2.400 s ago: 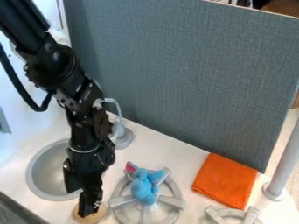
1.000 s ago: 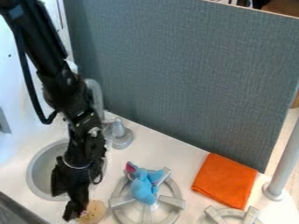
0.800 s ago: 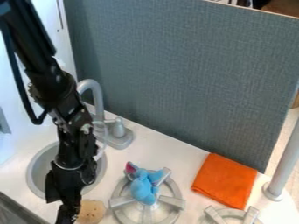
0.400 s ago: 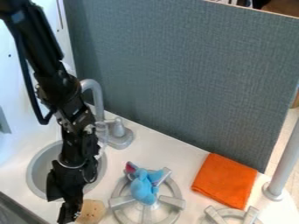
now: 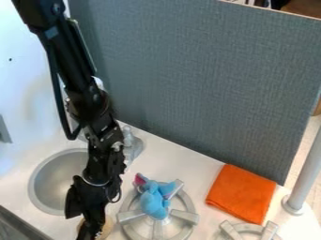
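Claw (image 5: 91, 230): hanging low over the worktop (image 5: 194, 166), pointing downward; cannot tell whether spread, pressed together or pinching.
Tan disc (image 5: 109, 228): lying at the claw, partly behind it, showing mainly along the burner side; cannot tell whether touching.
Grip risk: possibly closing off-centre, on account of hiding much of the tan disc behind the claw; pinching only a rim and letting it slip.
Pressing risk: possibly bearing down too far from that low position, jamming against the worktop or skidding the tan disc sideways.
Burner (image 5: 186, 216): standing just beside the claw; possibly catching the tan disc or the claw during a sideways sweep.
Blue plush (image 5: 152, 202): resting on the burner, near the claw; being soft and loose, possibly snagging or tumbling off after a bump.
Sink (image 5: 47, 183): opening just beyond the claw, on the side away from the burner; possibly receiving the tan disc after a push that way.
Faucet (image 5: 133, 146): rising well beyond the claw, partly behind the arm (image 5: 93, 105); possibly knocking against the arm while swinging.
Orange cloth (image 5: 241, 193): lying past the burner, well apart from the claw; posing little hazard.
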`<state>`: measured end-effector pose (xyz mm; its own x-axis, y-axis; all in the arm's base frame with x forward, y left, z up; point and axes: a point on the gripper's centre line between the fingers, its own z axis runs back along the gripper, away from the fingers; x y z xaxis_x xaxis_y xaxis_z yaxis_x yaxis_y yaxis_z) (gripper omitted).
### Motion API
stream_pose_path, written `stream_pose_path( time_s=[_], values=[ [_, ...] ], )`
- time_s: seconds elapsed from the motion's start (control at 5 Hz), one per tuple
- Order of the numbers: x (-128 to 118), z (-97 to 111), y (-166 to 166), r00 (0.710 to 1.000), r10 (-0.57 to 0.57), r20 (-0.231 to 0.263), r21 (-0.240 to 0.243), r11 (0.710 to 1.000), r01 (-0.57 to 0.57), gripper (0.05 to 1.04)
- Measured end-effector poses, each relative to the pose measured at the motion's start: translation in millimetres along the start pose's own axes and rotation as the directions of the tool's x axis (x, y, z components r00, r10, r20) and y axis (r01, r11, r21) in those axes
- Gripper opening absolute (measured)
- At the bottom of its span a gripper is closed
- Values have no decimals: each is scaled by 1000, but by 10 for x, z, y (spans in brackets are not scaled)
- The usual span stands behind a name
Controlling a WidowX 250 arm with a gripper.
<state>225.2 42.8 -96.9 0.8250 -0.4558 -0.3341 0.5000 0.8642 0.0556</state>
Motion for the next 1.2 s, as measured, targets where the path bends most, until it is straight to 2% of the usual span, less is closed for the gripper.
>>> stream_pose_path(
  time_s=[0.4, 0.6, 0.8, 1.0, 1.2],
  values=[
    [197, -69, -33, 999, 15, -32, -4, 1000, -15, 977],
    [281, -104, -18, 998, 29, -53, -25, 999, -30, 897],
    [314, -78, -29, 998, 37, -52, -48, 998, -40, 769],
    [271, -43, -58, 998, 44, -36, -117, 992, -48, 726],
    [174, 337, -114, 999, 31, 40, -162, 987, -24, 720]
  ],
)
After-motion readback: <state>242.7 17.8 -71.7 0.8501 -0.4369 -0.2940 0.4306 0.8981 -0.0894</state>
